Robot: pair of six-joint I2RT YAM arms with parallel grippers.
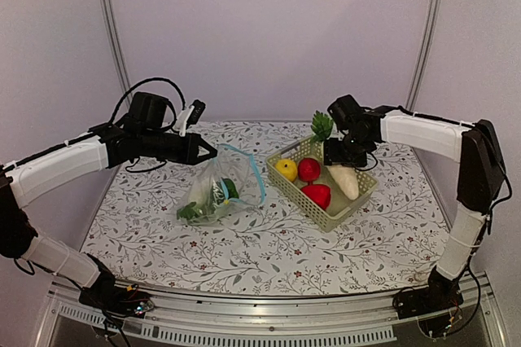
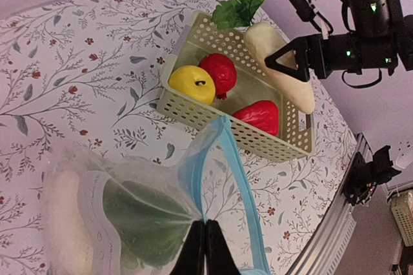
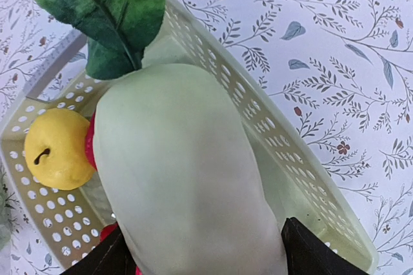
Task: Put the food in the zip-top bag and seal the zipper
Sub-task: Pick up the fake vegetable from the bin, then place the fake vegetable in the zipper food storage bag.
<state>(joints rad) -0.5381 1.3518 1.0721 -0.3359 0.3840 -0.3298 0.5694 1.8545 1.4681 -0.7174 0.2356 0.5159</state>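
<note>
Right gripper (image 3: 205,228) sat astride radish (image 3: 187,172) in basket (image 3: 310,178), fingers at its flanks; gripped or not, could not tell. Left gripper (image 2: 205,244) clenched on bag (image 2: 129,184) film by zipper (image 2: 240,181), holding mouth up toward basket, presumably to receive food; greens (image 2: 142,217) lay inside

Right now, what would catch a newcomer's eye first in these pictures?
The left gripper pinches the zip-top bag up by its blue edge at mid-table, greens inside. To its right, the right gripper straddles the white radish in the pale green basket, beside a yellow apple.
</note>
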